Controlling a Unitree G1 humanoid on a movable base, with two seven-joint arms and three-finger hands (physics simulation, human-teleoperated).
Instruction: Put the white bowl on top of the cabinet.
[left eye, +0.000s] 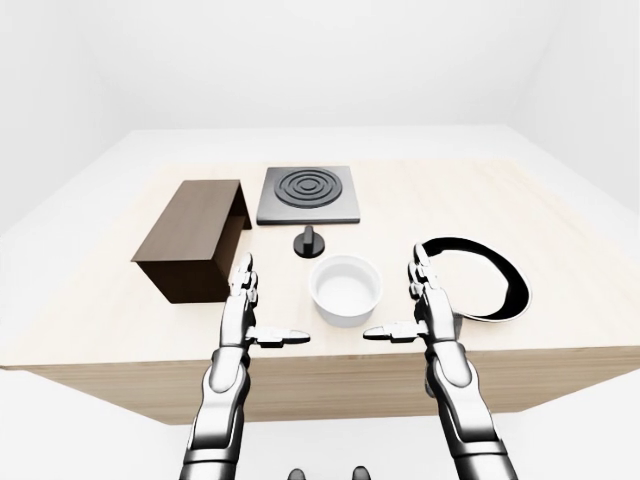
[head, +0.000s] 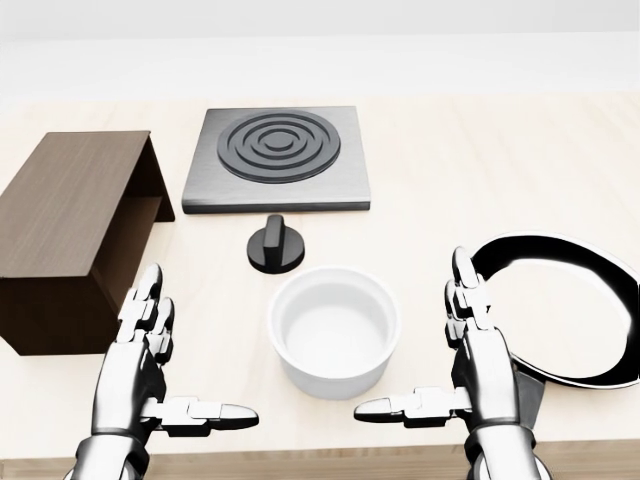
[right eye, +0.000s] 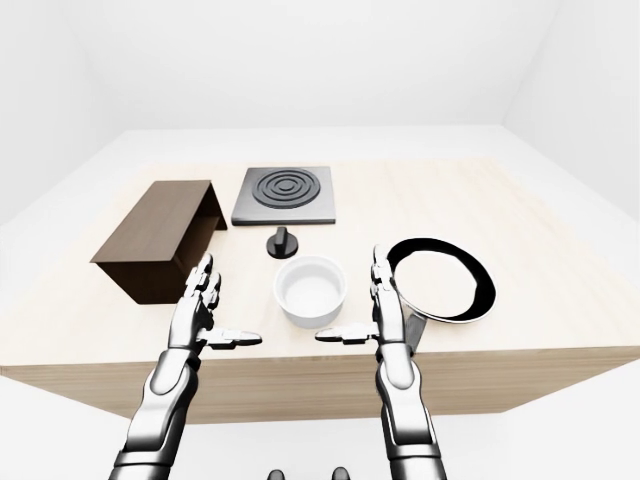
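Observation:
The white bowl (head: 334, 333) stands upright and empty on the wooden table, low in the head view between my two hands. The dark brown cabinet (head: 72, 232) lies at the left, its open side facing right. My left hand (head: 175, 365) is open, fingers up and thumb pointing right, left of the bowl and apart from it. My right hand (head: 440, 360) is open too, thumb pointing left, just right of the bowl without touching it.
A black frying pan (head: 560, 318) lies at the right, partly behind my right hand. A grey stove plate (head: 277, 156) with black rings sits above the bowl, and a black knob (head: 275, 247) stands between them. The table edge (left eye: 320, 360) runs just below my hands.

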